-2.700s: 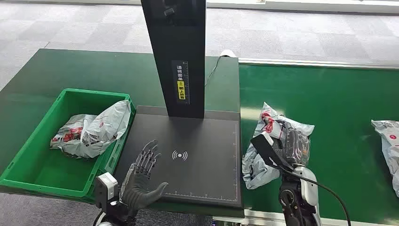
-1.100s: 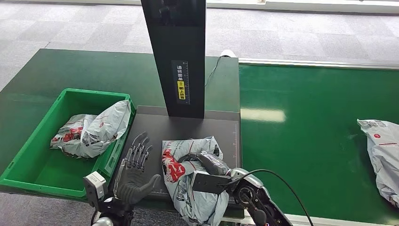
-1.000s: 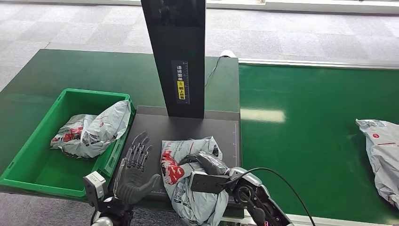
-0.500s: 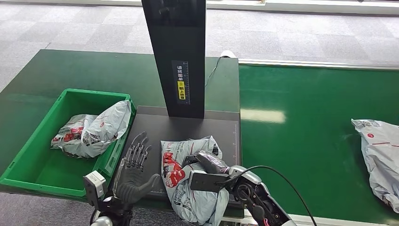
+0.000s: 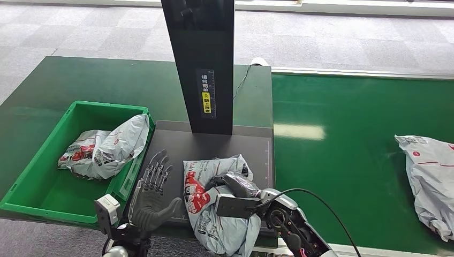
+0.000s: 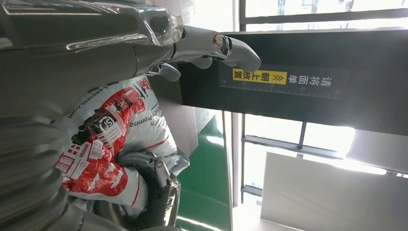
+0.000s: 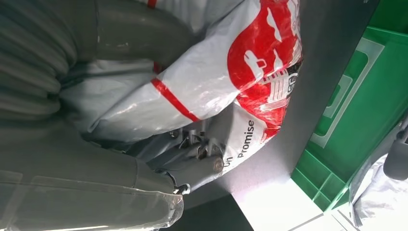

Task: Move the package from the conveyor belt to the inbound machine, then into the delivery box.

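The grey package [image 5: 210,206] with red print lies crumpled on the black platform [image 5: 214,145] of the inbound machine, its near end hanging over the front edge. My right hand [image 5: 239,185] is opening around it from the right; in the right wrist view the thumb [image 7: 139,33] lies over the package [image 7: 216,86] and the fingers [image 7: 202,159] curl under it. My left hand [image 5: 151,195] hovers open just left of the package, fingers spread and pointing away from me. The left wrist view shows its fingers [image 6: 211,45] above the package [image 6: 110,139].
The machine's black column [image 5: 201,64] rises behind the platform. A green delivery box [image 5: 32,176] stands to the left with another grey package [image 5: 104,144] inside. On the green conveyor belt [image 5: 348,139], a further package [image 5: 428,179] lies at the far right.
My right hand carried the package from the belt onto the platform and has stayed nearly still around it since. The package at the far right has ridden leftward on the belt.
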